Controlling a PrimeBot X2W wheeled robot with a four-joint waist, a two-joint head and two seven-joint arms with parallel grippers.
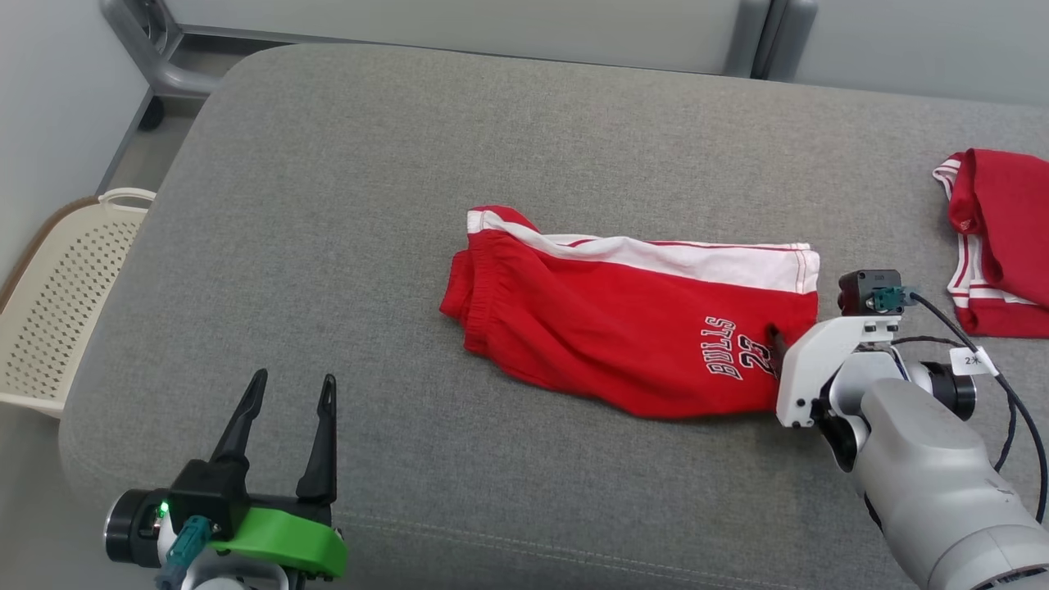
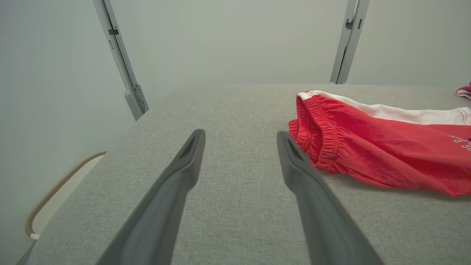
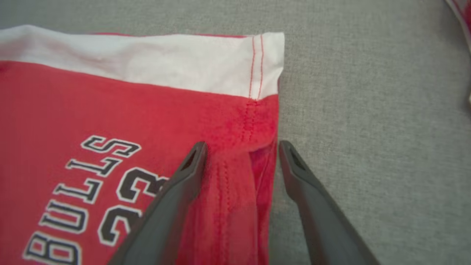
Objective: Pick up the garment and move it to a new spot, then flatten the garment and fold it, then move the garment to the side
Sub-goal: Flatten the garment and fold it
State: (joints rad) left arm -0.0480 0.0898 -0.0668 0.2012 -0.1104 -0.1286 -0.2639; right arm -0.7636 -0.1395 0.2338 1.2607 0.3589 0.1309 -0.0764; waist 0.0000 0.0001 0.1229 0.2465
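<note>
garment: red shorts [image 1: 623,328] on the bench [image 1: 410,147], legs stacked, fairly flat | right end effector [image 3: 241,145]: fingers apart, straddling the shorts' hem corner (nothing clamped) | left end effector [image 1: 294,377]: apart, empty, off the shorts' waistband side | progress: likely mid-fold; cross-fold and side move left

Open cushion [image 1: 328,205] left of shorts [image 1: 623,328] (second garment [image 1: 1000,238] right).
</note>
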